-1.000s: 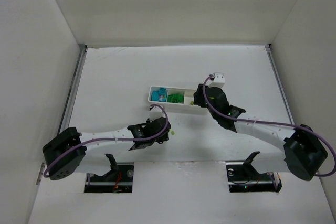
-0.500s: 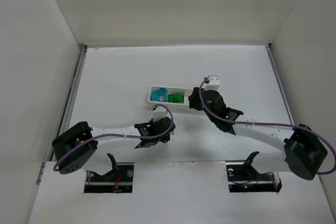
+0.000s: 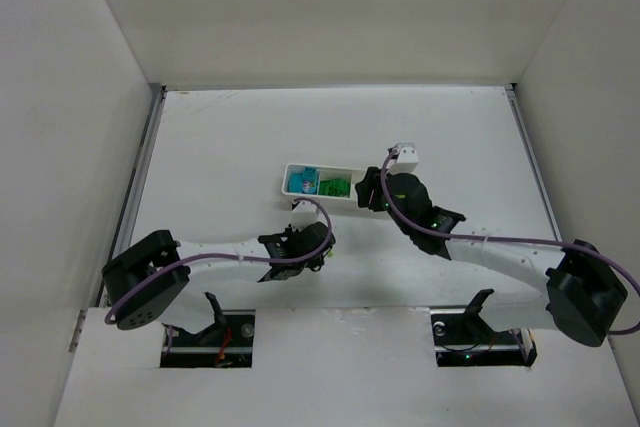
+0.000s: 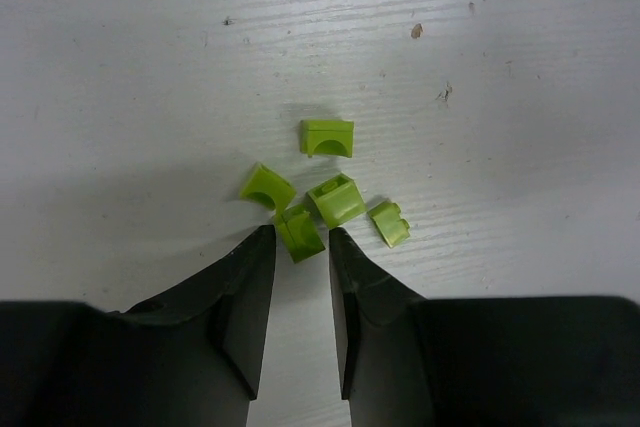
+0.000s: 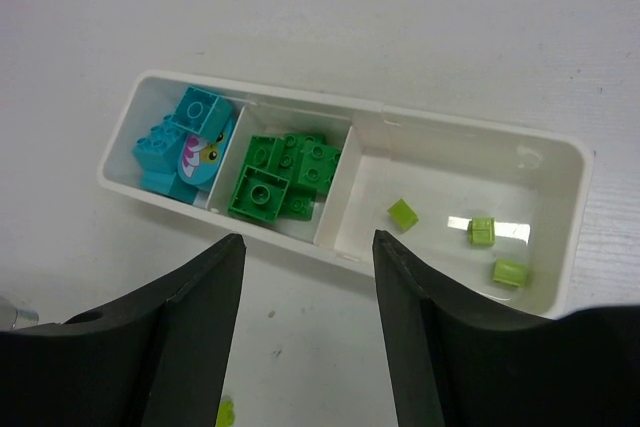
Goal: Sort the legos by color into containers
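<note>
Several pale yellow-green legos [image 4: 327,137] lie loose on the white table. My left gripper [image 4: 298,237] is low over them, open by a narrow gap, with one yellow-green lego [image 4: 299,232] lying between its fingertips on the table. The white tray [image 5: 455,127] holds cyan-blue legos [image 5: 190,137] in its left compartment, dark green legos [image 5: 280,172] in the middle one and three yellow-green legos [image 5: 403,213] in the right one. My right gripper [image 5: 308,242] is wide open and empty, above the tray's near wall. In the top view the left gripper [image 3: 318,247] is in front of the tray [image 3: 320,171].
One yellow-green lego [image 5: 226,414] shows at the bottom edge of the right wrist view. The right gripper [image 3: 368,192] covers the tray's right end in the top view. White walls enclose the table on three sides.
My left arm has reached to the right, onto the loose yellow-green legos. My right gripper has drawn back a little toward me from over the tray's right end.
</note>
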Action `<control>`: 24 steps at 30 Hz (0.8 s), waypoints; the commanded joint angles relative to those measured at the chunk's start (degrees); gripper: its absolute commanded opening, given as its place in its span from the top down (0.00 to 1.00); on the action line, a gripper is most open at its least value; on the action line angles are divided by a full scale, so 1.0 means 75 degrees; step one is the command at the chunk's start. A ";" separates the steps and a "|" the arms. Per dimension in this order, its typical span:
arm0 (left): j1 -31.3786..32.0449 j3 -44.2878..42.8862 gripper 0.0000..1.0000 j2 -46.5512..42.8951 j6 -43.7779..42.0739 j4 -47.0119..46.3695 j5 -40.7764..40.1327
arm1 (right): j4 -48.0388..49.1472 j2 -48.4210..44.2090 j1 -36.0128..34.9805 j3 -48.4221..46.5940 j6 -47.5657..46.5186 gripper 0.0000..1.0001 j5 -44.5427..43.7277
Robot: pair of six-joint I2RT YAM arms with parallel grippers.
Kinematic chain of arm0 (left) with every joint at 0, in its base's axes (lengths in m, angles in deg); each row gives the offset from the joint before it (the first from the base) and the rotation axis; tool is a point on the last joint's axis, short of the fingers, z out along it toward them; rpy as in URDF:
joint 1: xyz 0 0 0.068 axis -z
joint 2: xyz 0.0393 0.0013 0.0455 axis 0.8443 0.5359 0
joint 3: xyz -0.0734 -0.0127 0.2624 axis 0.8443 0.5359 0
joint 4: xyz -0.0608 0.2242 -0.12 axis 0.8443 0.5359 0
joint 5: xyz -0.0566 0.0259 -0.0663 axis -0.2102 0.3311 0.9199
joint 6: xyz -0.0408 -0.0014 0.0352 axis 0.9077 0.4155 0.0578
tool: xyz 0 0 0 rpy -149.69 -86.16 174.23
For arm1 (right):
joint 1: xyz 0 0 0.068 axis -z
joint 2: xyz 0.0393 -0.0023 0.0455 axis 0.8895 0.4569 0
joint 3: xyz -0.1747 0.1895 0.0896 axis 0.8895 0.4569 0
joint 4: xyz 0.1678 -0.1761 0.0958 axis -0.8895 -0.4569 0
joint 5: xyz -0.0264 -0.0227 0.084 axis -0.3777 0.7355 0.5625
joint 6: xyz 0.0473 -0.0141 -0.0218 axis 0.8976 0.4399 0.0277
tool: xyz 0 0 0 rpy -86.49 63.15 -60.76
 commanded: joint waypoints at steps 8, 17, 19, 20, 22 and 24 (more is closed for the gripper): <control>-0.0069 -0.0089 0.84 0.0142 -0.0187 -0.0070 -0.0306 | 0.0425 -0.0115 -0.0125 0.0085 0.0012 0.40 0.0054; 0.0376 0.0052 0.89 -0.1296 -0.0199 0.0971 -0.0306 | 0.0367 -0.0734 -0.0183 0.0354 0.0012 0.40 -0.0016; 0.0423 -0.0030 0.89 -0.1824 -0.0269 0.1207 -0.0317 | 0.0320 -0.1097 -0.0183 0.0518 0.0036 0.40 -0.0039; 0.0423 -0.0089 0.89 -0.2047 -0.0350 0.1242 -0.0317 | 0.0296 -0.1250 -0.0183 0.0588 0.0047 0.40 -0.0051; 0.0248 -0.0264 0.89 -0.2306 -0.0573 0.1231 -0.0271 | 0.0180 -0.1461 -0.0113 0.0741 0.0141 0.40 -0.0086; -0.0056 -0.0603 0.88 -0.2238 -0.0854 0.1114 -0.0166 | -0.0042 -0.1591 0.0004 0.0928 0.0351 0.43 -0.0238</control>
